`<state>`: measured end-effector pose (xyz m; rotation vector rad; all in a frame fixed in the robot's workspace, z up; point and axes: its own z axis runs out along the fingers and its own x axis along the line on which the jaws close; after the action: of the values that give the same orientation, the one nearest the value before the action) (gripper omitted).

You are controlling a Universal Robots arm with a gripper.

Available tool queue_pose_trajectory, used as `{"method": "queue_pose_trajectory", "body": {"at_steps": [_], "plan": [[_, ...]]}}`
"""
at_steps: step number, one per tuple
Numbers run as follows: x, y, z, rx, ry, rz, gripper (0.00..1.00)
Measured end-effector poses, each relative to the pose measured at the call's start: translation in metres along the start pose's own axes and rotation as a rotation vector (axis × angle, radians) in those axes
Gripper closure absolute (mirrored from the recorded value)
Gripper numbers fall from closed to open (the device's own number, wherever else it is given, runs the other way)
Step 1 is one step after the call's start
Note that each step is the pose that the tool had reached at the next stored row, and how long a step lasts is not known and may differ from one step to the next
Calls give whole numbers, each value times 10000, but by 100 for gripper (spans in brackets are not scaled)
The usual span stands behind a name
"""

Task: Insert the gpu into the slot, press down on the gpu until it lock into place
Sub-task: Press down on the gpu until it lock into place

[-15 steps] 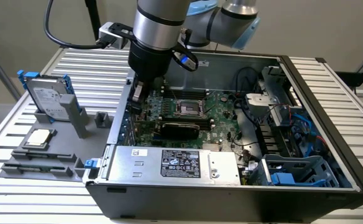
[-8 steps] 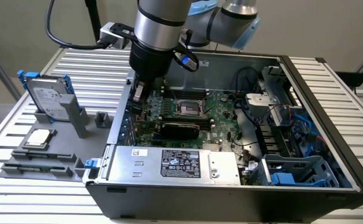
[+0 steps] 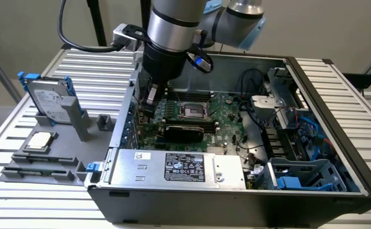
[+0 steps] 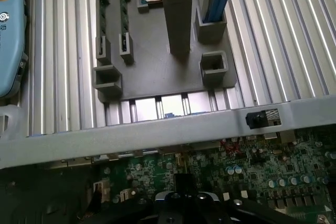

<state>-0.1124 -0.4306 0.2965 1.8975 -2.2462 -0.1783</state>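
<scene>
Open computer case (image 3: 338, 157) on a slatted bench (image 3: 77, 67). The gpu (image 3: 184, 130) sits on the motherboard just beside the processor socket (image 3: 192, 109). The gripper (image 3: 152, 98), jaws together, empty, hangs above the socket's far-left corner.

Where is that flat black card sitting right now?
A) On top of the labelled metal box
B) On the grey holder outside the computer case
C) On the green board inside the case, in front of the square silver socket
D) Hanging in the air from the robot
C: in the exterior view the gpu lies on the motherboard just in front of the processor socket, inside the case, behind the power supply.
</scene>
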Motion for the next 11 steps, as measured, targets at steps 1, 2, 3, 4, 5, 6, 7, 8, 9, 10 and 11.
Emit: {"method": "queue_pose_trajectory", "body": {"at_steps": [1,2,3,4,5,6,7,8,9,10,11], "plan": [[-2,-14,-3,98,-34,-4,89],[-4,-23,-5,224,-66,-6,89],[-5,-31,-7,382,-100,-9,89],[-6,-38,-9,534,-134,-14,89],[-7,-44,-11,696,-168,-17,89],[-8,-51,-12,859,-208,-21,89],[-10,-57,-13,1016,-243,-25,89],[-10,-63,-15,1169,-278,-30,89],[-12,-71,-17,1311,-314,-34,89],[-13,-81,-19,1428,-349,-41,89],[-15,-94,-22,1515,-384,-50,89]]}}
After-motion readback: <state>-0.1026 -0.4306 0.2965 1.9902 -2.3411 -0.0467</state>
